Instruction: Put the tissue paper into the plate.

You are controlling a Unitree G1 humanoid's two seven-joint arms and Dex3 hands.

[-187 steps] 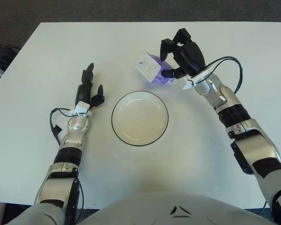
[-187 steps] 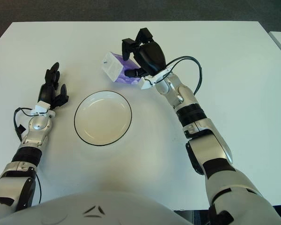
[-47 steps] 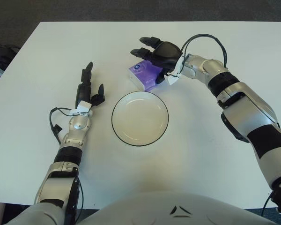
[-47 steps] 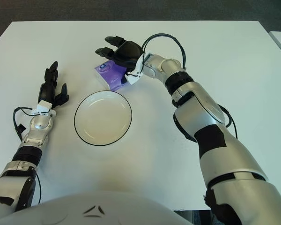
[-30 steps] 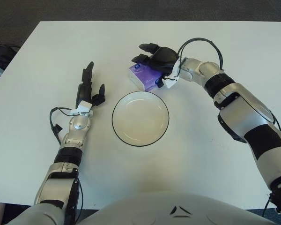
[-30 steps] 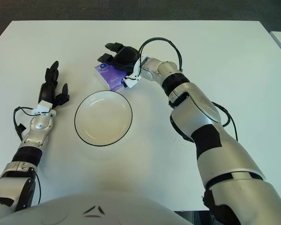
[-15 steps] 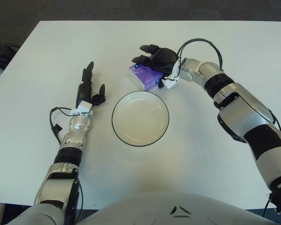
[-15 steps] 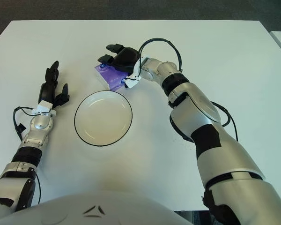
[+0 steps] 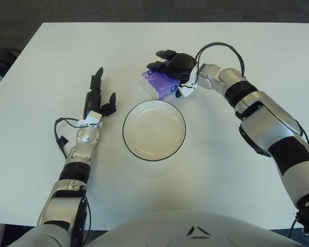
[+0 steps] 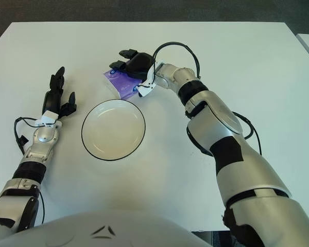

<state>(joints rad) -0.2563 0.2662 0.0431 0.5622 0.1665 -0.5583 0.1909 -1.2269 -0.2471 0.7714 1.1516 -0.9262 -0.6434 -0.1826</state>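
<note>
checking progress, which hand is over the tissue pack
The right hand: it is over the purple tissue pack beyond the empty plate. The left hand shows left of the plate, fingers spread, holding nothing.

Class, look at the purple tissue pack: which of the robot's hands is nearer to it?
Right. The right hand is over the purple tissue pack; the left hand shows across the plate, well apart.

The tissue pack (image 9: 158, 85) is a small purple packet with a white end, lying flat on the table directly under the right hand (image 9: 176, 66), whose dark fingers (image 9: 162, 53) reach over its far side. The plate (image 9: 154, 129), round, white, black-rimmed and empty, sits just nearer the robot than that hand, apart from the pack.
</note>
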